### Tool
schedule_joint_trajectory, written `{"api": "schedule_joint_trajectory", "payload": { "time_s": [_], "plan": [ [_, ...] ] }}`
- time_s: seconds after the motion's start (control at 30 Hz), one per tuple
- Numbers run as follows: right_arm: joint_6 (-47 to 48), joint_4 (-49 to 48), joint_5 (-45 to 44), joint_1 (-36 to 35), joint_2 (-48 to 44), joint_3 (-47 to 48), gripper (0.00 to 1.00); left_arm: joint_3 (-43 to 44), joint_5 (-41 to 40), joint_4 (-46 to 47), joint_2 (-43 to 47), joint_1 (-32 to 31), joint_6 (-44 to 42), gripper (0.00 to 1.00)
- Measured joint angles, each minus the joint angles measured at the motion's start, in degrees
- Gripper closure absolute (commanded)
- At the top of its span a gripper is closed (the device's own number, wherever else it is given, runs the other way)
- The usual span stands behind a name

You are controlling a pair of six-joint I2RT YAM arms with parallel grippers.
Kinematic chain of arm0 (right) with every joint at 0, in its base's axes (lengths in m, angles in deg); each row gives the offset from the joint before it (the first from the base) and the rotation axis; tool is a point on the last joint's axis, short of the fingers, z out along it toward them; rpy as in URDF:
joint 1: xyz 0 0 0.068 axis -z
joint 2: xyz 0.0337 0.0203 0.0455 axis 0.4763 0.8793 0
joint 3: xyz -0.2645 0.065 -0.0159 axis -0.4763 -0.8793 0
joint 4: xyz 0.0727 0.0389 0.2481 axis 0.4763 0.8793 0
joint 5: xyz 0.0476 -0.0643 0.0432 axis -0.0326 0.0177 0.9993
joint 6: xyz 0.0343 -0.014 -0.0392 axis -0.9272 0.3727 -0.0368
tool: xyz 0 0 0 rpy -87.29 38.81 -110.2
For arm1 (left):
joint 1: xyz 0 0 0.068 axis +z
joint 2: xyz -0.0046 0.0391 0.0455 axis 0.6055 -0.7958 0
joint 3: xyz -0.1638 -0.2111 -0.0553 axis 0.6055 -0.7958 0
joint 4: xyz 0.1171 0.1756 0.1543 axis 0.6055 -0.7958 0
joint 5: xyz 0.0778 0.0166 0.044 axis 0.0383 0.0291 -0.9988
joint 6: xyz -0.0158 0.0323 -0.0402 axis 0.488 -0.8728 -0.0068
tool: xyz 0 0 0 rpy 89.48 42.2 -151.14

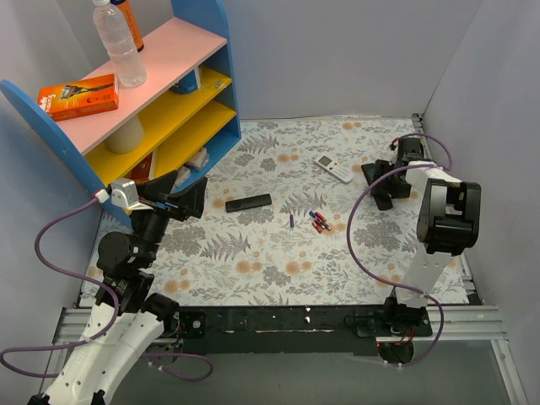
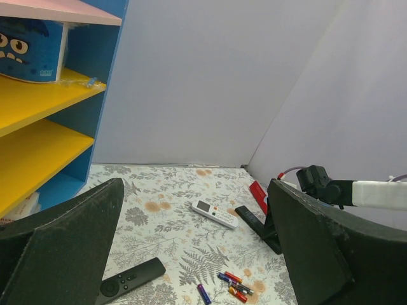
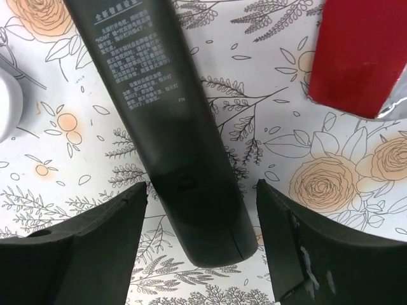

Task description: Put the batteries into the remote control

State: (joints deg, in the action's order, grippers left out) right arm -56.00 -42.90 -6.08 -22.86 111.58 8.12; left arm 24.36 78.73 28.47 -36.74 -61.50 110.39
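The remote control (image 1: 248, 202) is black, lies buttons-down at the back right of the mat, and shows in the left wrist view (image 2: 129, 279). The batteries (image 1: 318, 223), red and purple-blue, lie loose near the mat's centre, one purple-blue battery (image 1: 292, 220) apart; they also show in the left wrist view (image 2: 234, 286). My left gripper (image 1: 181, 196) is open and empty, raised by the shelf. My right gripper (image 1: 381, 181) is open at the back right. Its jaws straddle the end of the remote control, without touching it.
A small white remote (image 1: 335, 167) lies at the back centre-right. A red packet (image 3: 359, 57) lies beside the remote control. A blue, yellow and pink shelf (image 1: 169, 110) stands at the back left with a bottle (image 1: 118, 42) and an orange box (image 1: 78, 95) on top.
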Motion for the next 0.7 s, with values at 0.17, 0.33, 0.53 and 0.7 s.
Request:
{"api": "schedule_joint_trajectory", "payload": {
  "time_s": [0.17, 0.33, 0.53, 0.7],
  "plan": [
    [1.4, -0.2, 2.0, -0.1, 0.0, -0.1, 0.45, -0.1, 0.0, 0.1, -0.1, 0.0, 0.0, 0.02],
    [3.0, -0.5, 3.4, 0.1, -0.3, -0.6, 0.79, -0.3, 0.0, 0.1, -1.1, 0.0, 0.7, 0.02],
    [1.8, -5.5, 5.0, 0.1, -8.1, -4.5, 0.92, -0.4, 0.6, 0.5, -5.1, 0.0, 2.7, 0.02],
    [1.8, -7.3, 5.6, -4.4, -16.8, -11.7, 0.92, -0.3, 3.4, 0.5, -11.8, 0.0, 6.5, 0.02]
  ]
}}
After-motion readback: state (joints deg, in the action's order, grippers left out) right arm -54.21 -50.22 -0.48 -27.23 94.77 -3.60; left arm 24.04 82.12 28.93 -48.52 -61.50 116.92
